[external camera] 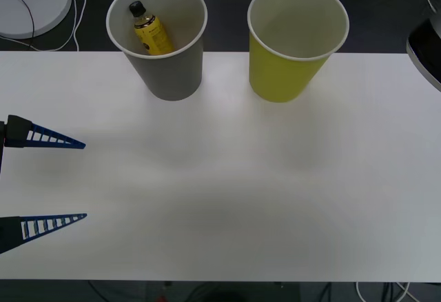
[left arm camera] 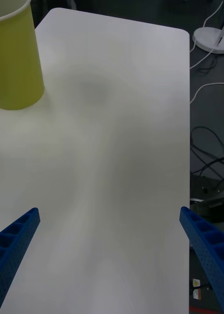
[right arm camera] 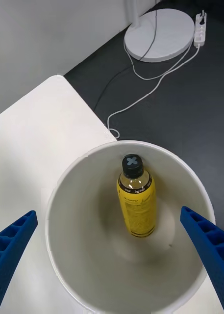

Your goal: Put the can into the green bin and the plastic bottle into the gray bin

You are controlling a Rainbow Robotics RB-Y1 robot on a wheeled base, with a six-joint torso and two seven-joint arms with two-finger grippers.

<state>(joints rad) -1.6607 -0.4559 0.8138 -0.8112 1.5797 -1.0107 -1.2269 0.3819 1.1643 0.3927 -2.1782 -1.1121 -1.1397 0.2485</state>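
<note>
A white desk [external camera: 227,198] is sitting over a dark floor, with a white round lamp base [external camera: 31,2] and loose cables [right arm camera: 141,83] lying behind the far edge. You are looking at the gray bin [external camera: 169,74] standing at the back of the desk, left of the green bin [external camera: 286,74], the two near each other but apart. The plastic bottle [external camera: 151,33] is already lying inside the gray bin, cap up and leaning on the wall. No can is showing on the desk, and I cannot tell whether one is resting in the green bin, since its floor is hidden. Your left gripper [external camera: 83,178] is hanging well above the desk's left side, jaws spread wide and empty. Your right gripper [right arm camera: 112,230] is hovering directly above the gray bin's mouth, also spread wide and carrying nothing, its fingers [right arm camera: 205,235] well above the rim. Risks, as judgement: both bins are light paper cups, so if you are drawing the right arm away low, a finger could be catching the rolled rim and tipping the bin, spilling the bottle. Lift straight up first. The left gripper sweeping across could likewise be nudging either cup.
</note>
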